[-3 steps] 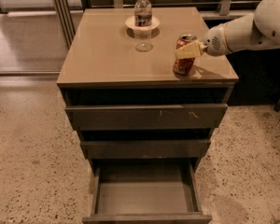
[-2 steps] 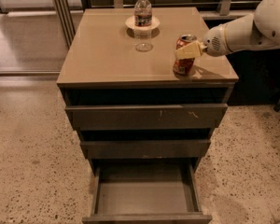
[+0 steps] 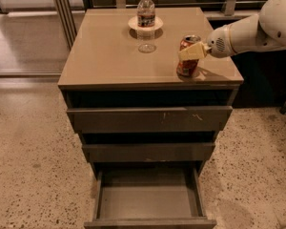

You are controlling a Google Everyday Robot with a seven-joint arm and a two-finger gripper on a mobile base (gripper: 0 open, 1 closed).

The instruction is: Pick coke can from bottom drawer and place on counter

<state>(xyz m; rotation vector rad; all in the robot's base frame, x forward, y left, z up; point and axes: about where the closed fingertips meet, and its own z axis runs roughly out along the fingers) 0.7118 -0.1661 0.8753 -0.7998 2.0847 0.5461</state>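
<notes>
The coke can [image 3: 187, 67] stands upright on the counter [image 3: 105, 56] near its right front corner. My gripper [image 3: 191, 51] reaches in from the right on a white arm [image 3: 257, 30] and is opening at the can's upper half, with a cream finger [image 3: 190, 52] across its front. The bottom drawer [image 3: 148, 202] is pulled out at the foot of the cabinet, and its inside is bare.
A clear water bottle [image 3: 146, 13] stands in front of a small white plate [image 3: 156, 24] at the counter's back middle. The two upper drawers [image 3: 150, 120] are slightly ajar. Speckled floor surrounds the cabinet; a dark railing runs behind it.
</notes>
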